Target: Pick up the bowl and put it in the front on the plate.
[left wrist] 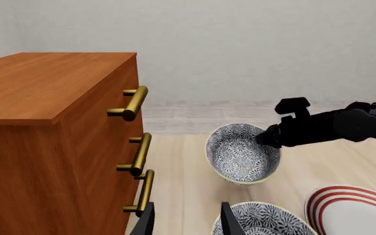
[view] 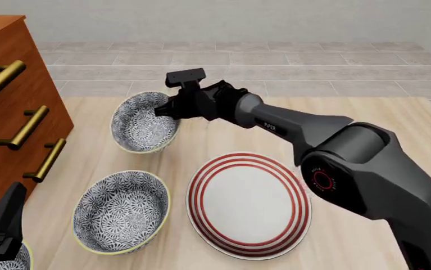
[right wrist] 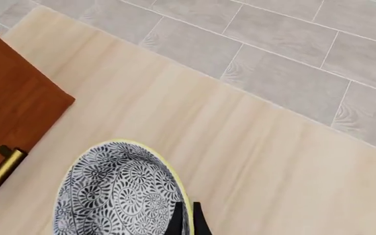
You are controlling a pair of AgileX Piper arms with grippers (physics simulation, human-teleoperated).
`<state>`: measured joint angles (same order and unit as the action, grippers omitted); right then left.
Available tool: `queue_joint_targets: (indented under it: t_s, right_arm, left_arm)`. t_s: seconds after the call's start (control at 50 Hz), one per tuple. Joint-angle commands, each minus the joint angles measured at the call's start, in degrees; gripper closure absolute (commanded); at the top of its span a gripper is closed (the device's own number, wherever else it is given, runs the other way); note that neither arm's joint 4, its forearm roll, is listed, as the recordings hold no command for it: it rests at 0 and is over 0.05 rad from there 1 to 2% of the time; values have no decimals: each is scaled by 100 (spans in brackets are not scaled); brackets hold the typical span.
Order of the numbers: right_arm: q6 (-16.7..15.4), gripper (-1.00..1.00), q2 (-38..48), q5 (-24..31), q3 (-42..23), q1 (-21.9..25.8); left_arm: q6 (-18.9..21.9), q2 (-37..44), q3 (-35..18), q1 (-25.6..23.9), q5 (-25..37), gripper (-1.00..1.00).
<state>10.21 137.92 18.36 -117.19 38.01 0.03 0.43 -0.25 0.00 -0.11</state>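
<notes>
Your right gripper (view: pixel 172 107) is clamped on the rim of the deep blue-and-white floral bowl with yellowish rim (view: pixel 145 122), one finger inside and one outside. The bowl is tilted on its side, toward the table's far left, beside the brown wooden drawer chest with brass handles (view: pixel 9 112). The large flat white plate with red rings (view: pixel 248 205) lies nearer the front edge, apart from it. A second floral bowl (view: pixel 121 212) sits left of the plate. Your left gripper (left wrist: pixel 186 220) shows only two finger stubs, spread apart (tips in view, the rest cut off by the frame). In the right wrist view, the fingertips (right wrist: pixel 176 221) are barely visible.
</notes>
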Motion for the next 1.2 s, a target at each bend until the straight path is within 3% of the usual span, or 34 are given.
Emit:
queue_joint_targets:
  t_s: [0.02, 0.48, 0.5, 0.52, 0.54, 0.56, 0.78, 1.2]
  right_arm:
    - [226, 100, -153, 2, -117, -101]
    - [586, 100, -258, 385, -421, -366]
    - [619, 100, -290, 368, -384, -365]
    - [879, 100, -254, 375, -409, -435]
    - [742, 100, -49, 758, -759, -449]
    - [751, 100, -247, 501, -477, -414]
    - [1089, 100, -605, 671, -197, -456]
    - [1366, 100, -1771, -36, 1592, -545]
  left_arm:
    - [0, 0, 0, 0, 0, -100]
    - [0, 0, 0, 0, 0, -100]
    - [0, 0, 0, 0, 0, -100]
    - [0, 0, 0, 0, 0, -100]
    - [0, 0, 0, 0, 0, -100]
    - [0, 0, 0, 0, 0, -100]
    - [0, 0, 0, 0, 0, -100]
    - [0, 0, 0, 0, 0, -100]
